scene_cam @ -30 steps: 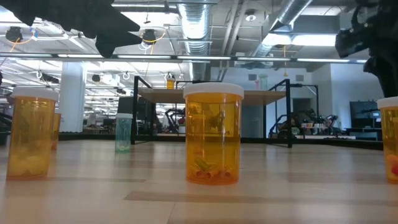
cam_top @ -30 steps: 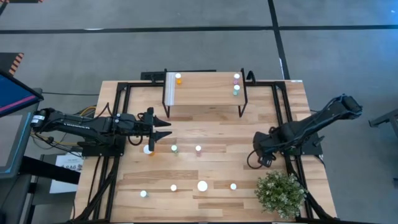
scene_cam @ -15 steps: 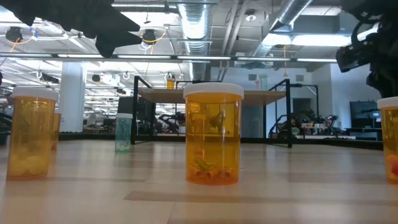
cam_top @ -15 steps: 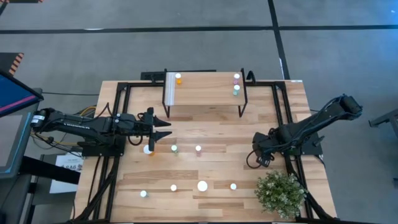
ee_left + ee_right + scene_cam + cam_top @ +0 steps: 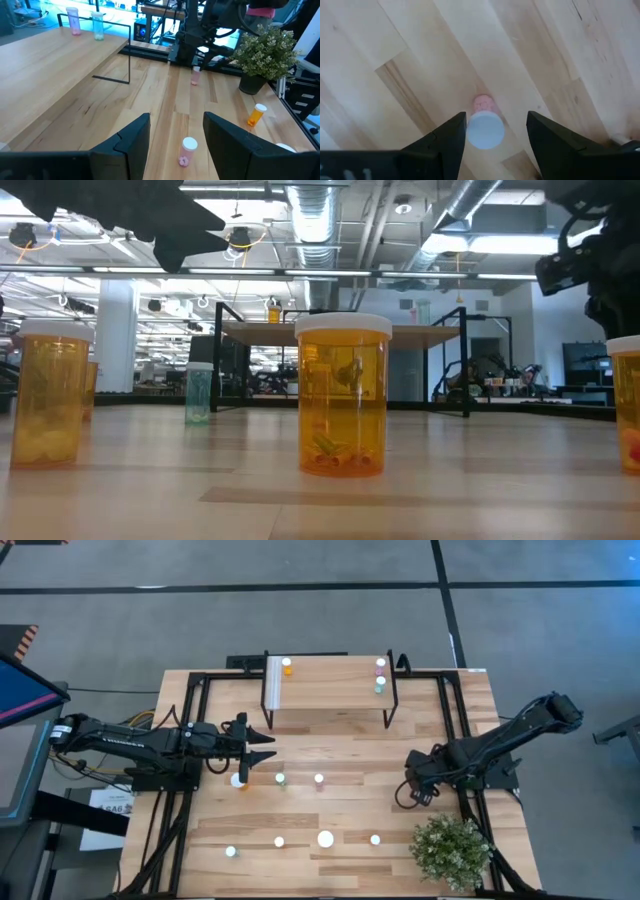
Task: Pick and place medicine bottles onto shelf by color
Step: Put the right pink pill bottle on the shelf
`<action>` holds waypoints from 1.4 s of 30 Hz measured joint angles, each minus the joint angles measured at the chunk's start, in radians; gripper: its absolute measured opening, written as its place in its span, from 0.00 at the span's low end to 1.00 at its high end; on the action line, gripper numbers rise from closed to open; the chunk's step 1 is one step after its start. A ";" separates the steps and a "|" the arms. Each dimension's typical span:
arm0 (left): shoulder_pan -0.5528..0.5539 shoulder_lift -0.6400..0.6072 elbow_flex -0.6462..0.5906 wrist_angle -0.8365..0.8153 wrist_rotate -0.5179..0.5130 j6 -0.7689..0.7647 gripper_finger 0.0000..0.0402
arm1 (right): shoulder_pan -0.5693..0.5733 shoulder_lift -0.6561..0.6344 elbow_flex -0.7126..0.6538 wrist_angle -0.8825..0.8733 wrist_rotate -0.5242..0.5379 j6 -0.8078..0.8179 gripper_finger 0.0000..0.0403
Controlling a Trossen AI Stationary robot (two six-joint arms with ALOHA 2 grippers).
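PROGRESS: partly done | shelf (image 5: 330, 680), upper centre of high view, carried three medicine bottles: orange (image 5: 287, 665), pink (image 5: 380, 664), teal (image 5: 380, 686) | about eight stood on table (image 5: 400, 830) | right gripper (image 5: 492, 131) parted, directly above pink bottle (image 5: 485, 129), none gripped | left gripper (image 5: 175, 137) parted, empty, mid-left

The left arm reaches in from the left edge of the surface, stretched nearly level, its wrist pointing toward the middle. The left claw (image 5: 262, 748) is spread, its two dark fingers (image 5: 131, 137) well apart with nothing between them. The right arm comes in from the right side, elbow raised high, forearm sloping down and inward, wrist bent to face the surface. The right claw (image 5: 412, 786) hangs low, its fingers (image 5: 451, 135) apart, gripping nothing.
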 joint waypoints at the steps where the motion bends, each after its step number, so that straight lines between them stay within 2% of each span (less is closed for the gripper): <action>1: 0.000 0.000 0.000 0.000 0.000 0.000 0.43 | 0.000 0.002 0.000 0.000 0.000 0.000 0.57; 16: 0.000 0.000 0.000 0.000 0.000 -0.001 0.43 | 0.001 0.002 -0.066 0.064 -0.011 0.025 0.55; 31: 0.000 0.000 0.000 0.001 0.000 -0.001 0.43 | 0.001 0.001 -0.059 0.062 -0.012 0.025 0.31; 42: 0.000 0.000 0.000 0.014 0.000 0.000 0.43 | -0.030 0.001 0.065 0.065 -0.010 -0.048 0.34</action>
